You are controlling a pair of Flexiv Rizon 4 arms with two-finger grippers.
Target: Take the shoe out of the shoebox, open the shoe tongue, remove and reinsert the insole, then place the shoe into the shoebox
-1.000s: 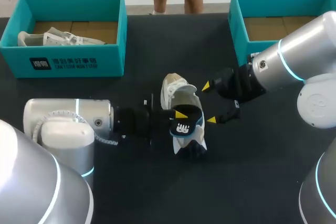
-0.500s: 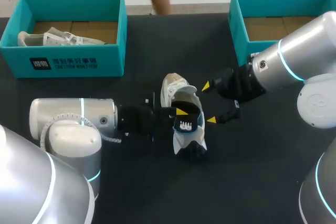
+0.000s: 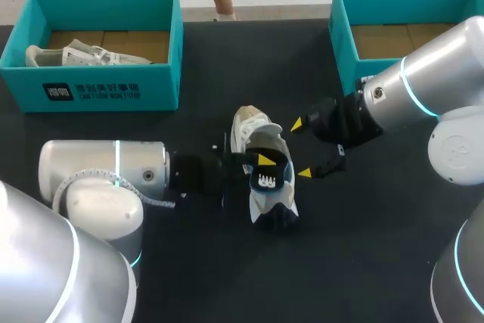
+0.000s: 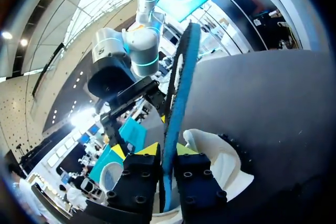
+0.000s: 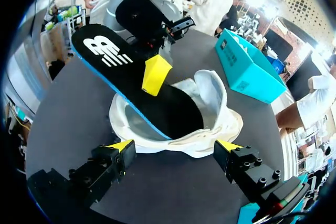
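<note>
The black, blue-edged insole [image 3: 271,180] is clamped in the left pincer [image 4: 167,149], one end inside the white mesh sneaker [image 3: 253,128]; the right pincer [image 3: 302,149] is spread wide beside that sneaker.

seen from the shoe [image 3: 253,130] in the head view: at 9 o'clock the left arm [image 3: 113,175] lies across the table. its left gripper [image 3: 263,166] is clamped on the insole [image 3: 269,181], which slants up out of the shoe's mouth and blocks it from above. at 3 o'clock the right gripper [image 3: 302,149] stands just beside the shoe, fingers spread, and the right arm [image 3: 423,88] fills 2 to 3 o'clock. the left shoebox [image 3: 98,85] walls off 10 o'clock, the right shoebox [image 3: 342,43] 1 to 2 o'clock. bare table [image 3: 257,66] runs between the 2 boxes at 12 o'clock, and more lies at 5 to 7 o'clock.
</note>
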